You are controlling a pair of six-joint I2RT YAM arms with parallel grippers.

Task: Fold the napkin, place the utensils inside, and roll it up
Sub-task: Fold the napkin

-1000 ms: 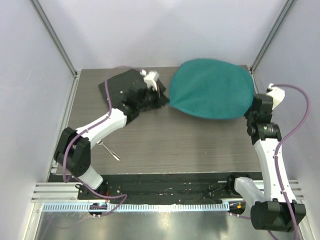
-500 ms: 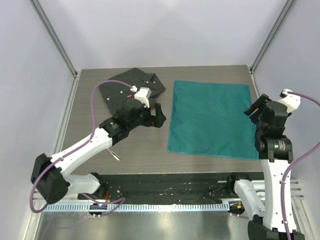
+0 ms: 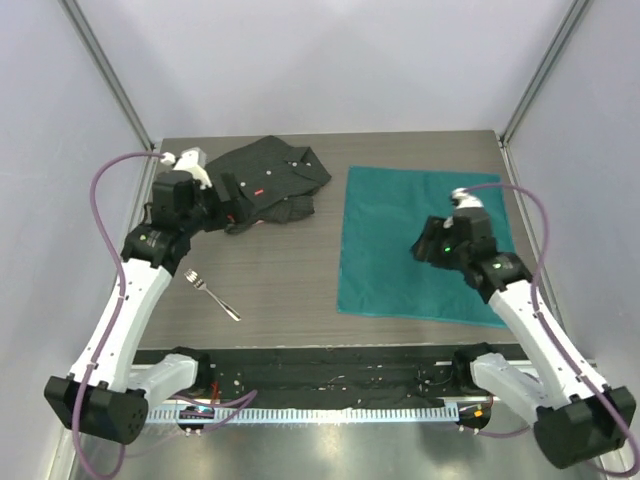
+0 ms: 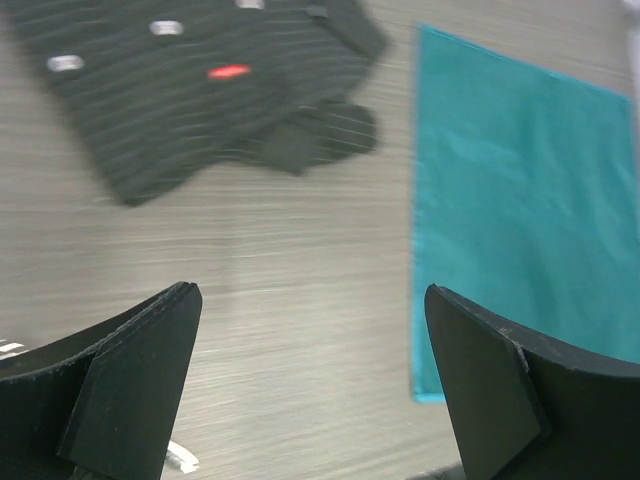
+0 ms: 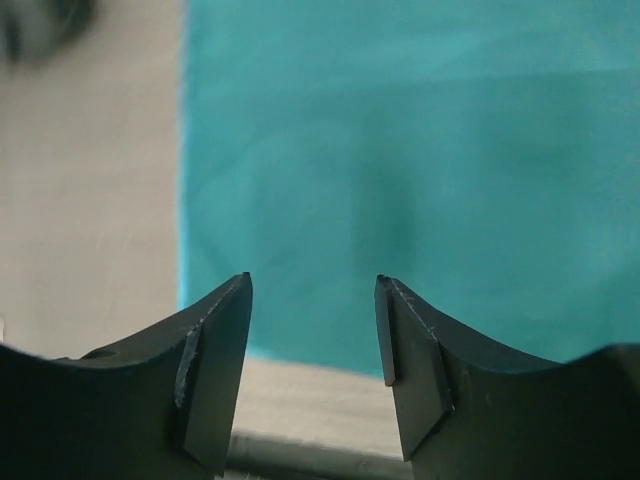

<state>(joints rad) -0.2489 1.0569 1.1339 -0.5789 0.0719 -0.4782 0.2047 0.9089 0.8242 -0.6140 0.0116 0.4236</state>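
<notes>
The napkin (image 3: 385,235) lies flat at right-centre. Your right claw (image 3: 430,246) hovers over its middle, parted and empty, far nearer than the left claw (image 3: 232,203), wide open and empty at upper left.

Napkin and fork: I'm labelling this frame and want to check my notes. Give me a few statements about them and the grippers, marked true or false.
1. The napkin lies spread flat on the table. True.
2. The fork lies on the napkin. False: it lies on bare table to the left, apart from the cloth.
3. The right gripper is shut on the napkin's edge. False: its jaws stand open above the cloth, holding nothing.
4. The left gripper is open and empty. True.
5. The black shirt covers a napkin corner. False: bare table separates them.
</notes>
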